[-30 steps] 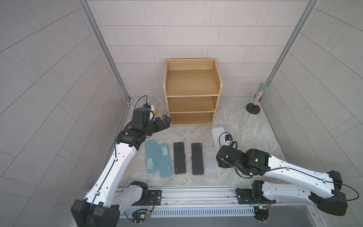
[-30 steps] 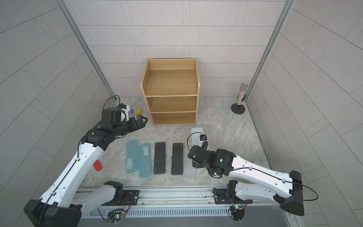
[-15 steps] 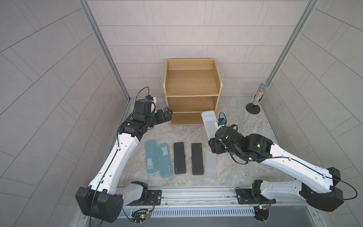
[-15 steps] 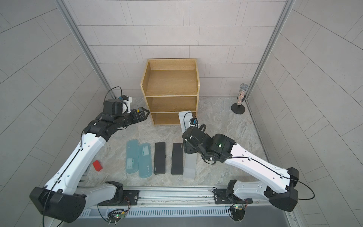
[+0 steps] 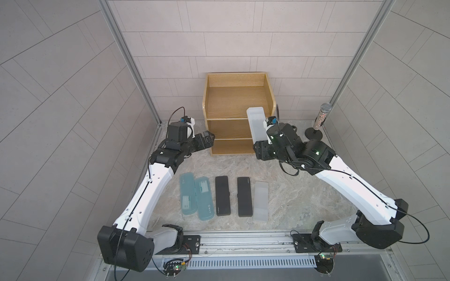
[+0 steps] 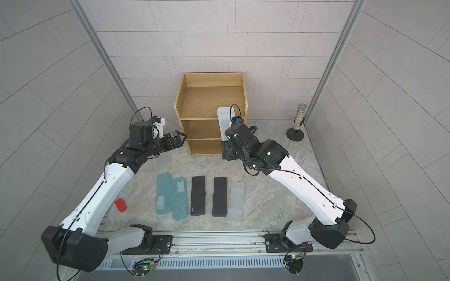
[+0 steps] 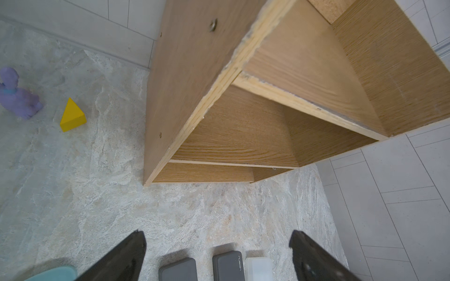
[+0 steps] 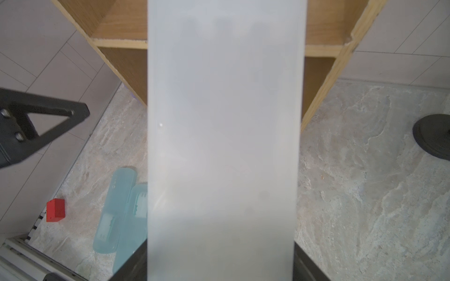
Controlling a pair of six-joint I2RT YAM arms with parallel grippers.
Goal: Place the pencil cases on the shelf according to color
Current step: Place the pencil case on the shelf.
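Frosted white plastic pencil case [image 5: 255, 124]: carried over the marbled table [image 5: 304, 194] within the last second, now tilted in front of the light oak three-tier shelf [image 5: 233, 104].
Right gripper [image 5: 259, 146]: clamped on its near end.
Left gripper [image 5: 209, 139]: jaws apart, empty, beside the shelf.
Five other cases [image 5: 244, 195]: flat in a row (teal, black, white).
Meaning: first placement looks close.

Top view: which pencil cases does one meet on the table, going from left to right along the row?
Left teal case → right teal case → left black case → right black case → frosted white case.
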